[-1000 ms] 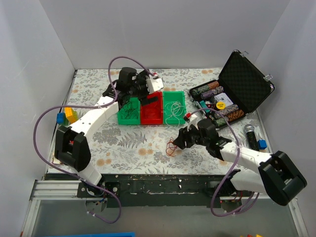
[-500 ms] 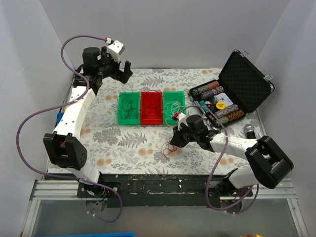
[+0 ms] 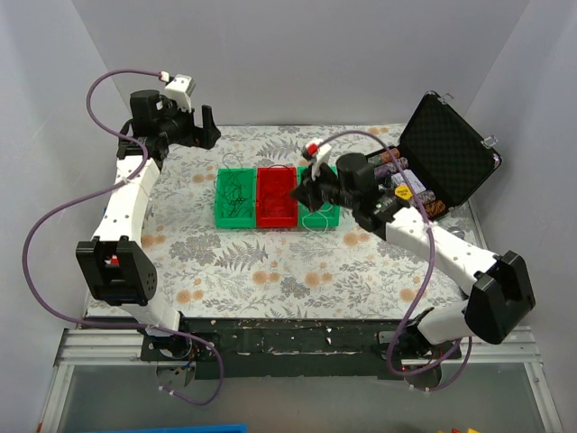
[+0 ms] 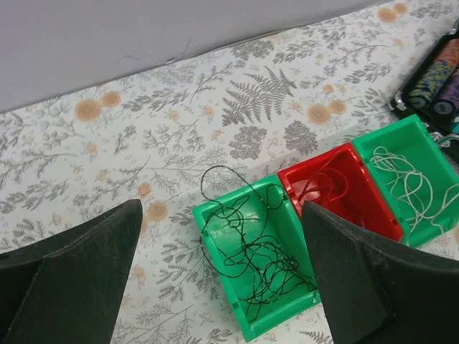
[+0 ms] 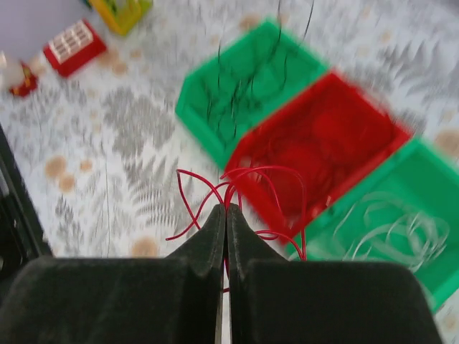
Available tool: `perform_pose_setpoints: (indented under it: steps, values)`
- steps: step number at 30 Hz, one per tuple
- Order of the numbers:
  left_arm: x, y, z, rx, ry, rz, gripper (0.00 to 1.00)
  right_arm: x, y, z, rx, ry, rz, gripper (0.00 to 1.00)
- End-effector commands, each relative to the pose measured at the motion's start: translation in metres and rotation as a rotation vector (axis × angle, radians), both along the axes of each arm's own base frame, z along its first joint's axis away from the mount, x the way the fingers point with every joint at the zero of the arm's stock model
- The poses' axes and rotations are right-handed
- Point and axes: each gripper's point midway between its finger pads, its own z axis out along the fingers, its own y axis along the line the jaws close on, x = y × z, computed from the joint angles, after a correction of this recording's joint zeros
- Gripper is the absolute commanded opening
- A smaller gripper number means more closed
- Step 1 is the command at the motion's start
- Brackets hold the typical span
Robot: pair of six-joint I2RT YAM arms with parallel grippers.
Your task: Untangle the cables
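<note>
Floral-patterned worktop (image 3: 270,271) carried a red bin (image 3: 277,200), my landmark. Through the right wrist camera I saw the right end effector (image 5: 226,211) pinched fully together on a few red cables (image 5: 247,175), held over that bin; overhead they were too fine to make out. The left wrist view showed the left end effector (image 4: 221,208) gaping wide and empty. Black cables (image 4: 251,251) lay in the green bin (image 4: 276,319) left of the red bin, and white cables (image 4: 412,179) in the other green bin (image 4: 380,143) to its right.
</note>
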Motion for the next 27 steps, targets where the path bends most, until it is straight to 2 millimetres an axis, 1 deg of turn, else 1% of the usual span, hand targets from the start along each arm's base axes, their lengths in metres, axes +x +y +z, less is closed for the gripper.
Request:
perform_pose_setpoints:
  steps: [1,2,5,6,7,9,11,16,17,18,19,21,23,24,25,26,27]
  values:
    - [0.001,0.015,-0.019,-0.053,0.084,0.065,0.93,0.049,0.030,0.058,0.022,-0.167,-0.020,0.01]
    - [0.000,0.015,-0.021,-0.056,0.089,0.068,0.93,0.059,0.038,0.061,0.022,-0.176,-0.018,0.01]
    - [-0.001,0.016,-0.029,-0.066,0.115,0.082,0.94,0.089,0.060,0.045,-0.019,-0.179,-0.020,0.01]
    - [-0.002,0.016,-0.031,-0.068,0.123,0.087,0.95,0.098,0.066,0.037,-0.037,-0.175,-0.026,0.01]
    - [-0.003,0.017,-0.032,-0.069,0.126,0.096,0.98,0.107,0.071,0.030,-0.048,-0.174,-0.032,0.01]
    - [-0.004,0.020,-0.033,-0.062,0.133,0.110,0.98,0.126,0.076,0.009,-0.082,-0.158,-0.058,0.01]
    - [-0.005,0.022,-0.035,-0.053,0.137,0.122,0.98,0.141,0.078,-0.008,-0.100,-0.130,-0.091,0.01]
    - [-0.007,0.023,-0.033,-0.051,0.137,0.129,0.98,0.164,0.071,-0.045,-0.160,-0.093,-0.179,0.01]
    - [-0.007,0.024,-0.032,-0.054,0.141,0.136,0.98,0.164,0.068,-0.055,-0.192,-0.068,-0.193,0.01]
    - [-0.006,0.024,-0.032,-0.056,0.146,0.139,0.98,0.170,0.061,-0.063,-0.224,-0.068,-0.237,0.01]
    - [-0.005,0.024,-0.032,-0.058,0.154,0.142,0.98,0.170,0.060,-0.071,-0.217,-0.036,-0.259,0.01]
    - [-0.003,0.025,-0.033,-0.060,0.158,0.152,0.98,0.170,0.062,-0.076,-0.212,-0.011,-0.267,0.01]
    - [-0.002,0.027,-0.033,-0.060,0.159,0.163,0.98,0.170,0.062,-0.076,-0.213,0.006,-0.283,0.02]
    - [-0.002,0.027,-0.032,-0.062,0.159,0.171,0.98,0.170,0.061,-0.074,-0.215,0.010,-0.289,0.16]
    - [-0.001,0.028,-0.034,-0.060,0.162,0.176,0.98,0.170,0.058,-0.069,-0.212,0.005,-0.303,0.23]
    - [-0.001,0.028,-0.033,-0.060,0.160,0.177,0.98,0.169,0.057,-0.059,-0.197,-0.010,-0.306,0.32]
    - [-0.001,0.030,-0.033,-0.055,0.158,0.183,0.98,0.168,0.055,-0.050,-0.183,-0.024,-0.312,0.45]
